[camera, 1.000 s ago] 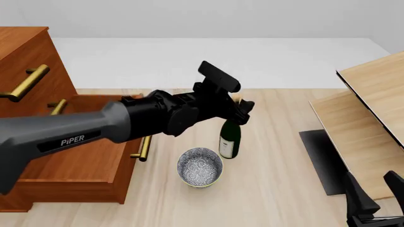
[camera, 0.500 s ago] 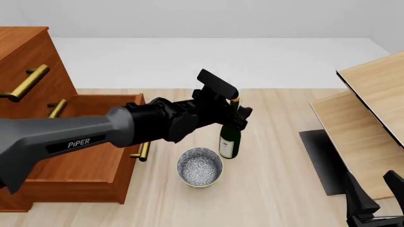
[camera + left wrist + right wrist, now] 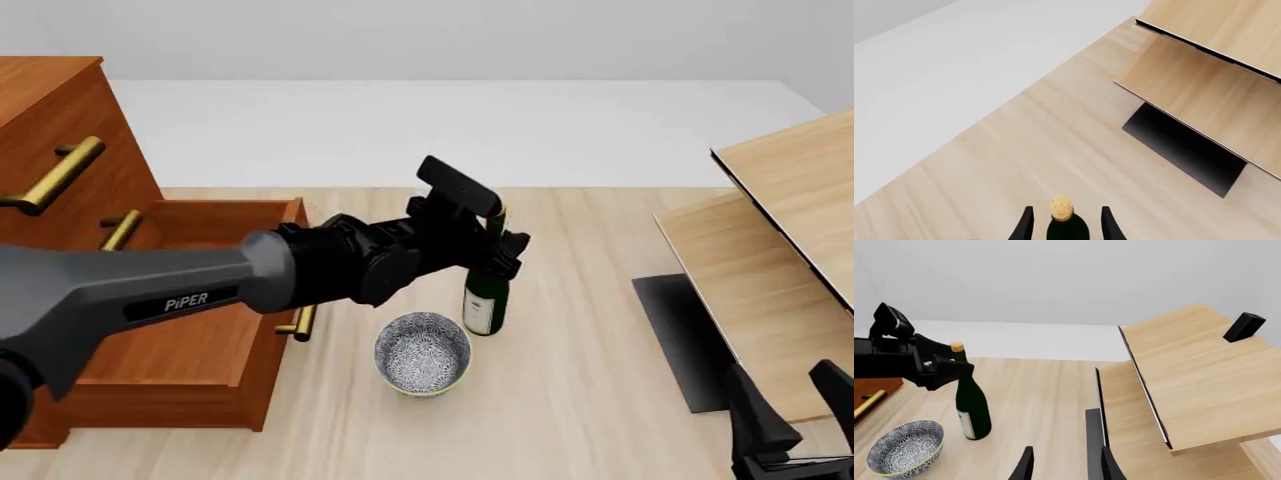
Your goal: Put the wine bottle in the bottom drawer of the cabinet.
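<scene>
The wine bottle [image 3: 486, 300] stands upright on the table, dark green with a gold cap and a white label. My left gripper [image 3: 502, 246] is open, with a finger on each side of the bottle's neck just below the cap. In the left wrist view the bottle [image 3: 1067, 227] sits between the fingers [image 3: 1026, 225] with a gap on both sides. The cabinet [image 3: 54, 130] is at the left, and its bottom drawer [image 3: 174, 330] is pulled out and open. My right gripper [image 3: 794, 420] is open and empty at the near right. The right wrist view also shows the bottle [image 3: 973, 405].
A patterned bowl [image 3: 423, 352] sits just in front of the bottle, between it and the drawer's brass handle [image 3: 304, 318]. Pale light-wood furniture [image 3: 787, 230] with a black base panel [image 3: 681, 340] stands at the right.
My left gripper has slid slightly down and closer around the bottle's neck, so more of the gold cap now shows. The bottle, the bowl and the right arm have not moved.
</scene>
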